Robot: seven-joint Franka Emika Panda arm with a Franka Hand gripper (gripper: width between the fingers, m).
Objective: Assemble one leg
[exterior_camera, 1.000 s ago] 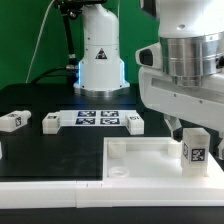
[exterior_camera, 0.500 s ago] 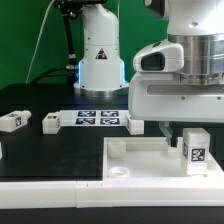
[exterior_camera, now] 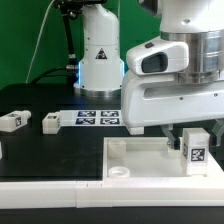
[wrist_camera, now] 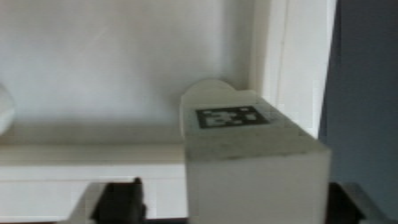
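A: What changed? The arm has sunk toward the tray on the counter and slid to the exterior view's left.

B: And the gripper?

A: Open around the leg, upright inside the tray's near corner. Grasping looks imminent.

The table is black. On it, the large tray-like piece is plain white. The leg standing on that piece is white too, and it carries a square tag — black border, black-and-white blocks inside. In the wrist view the same leg looks pale grey-white, its tag dark on light. The marker board near the table's far edge is white with black-and-white tags — and the arm housing is white and light grey.
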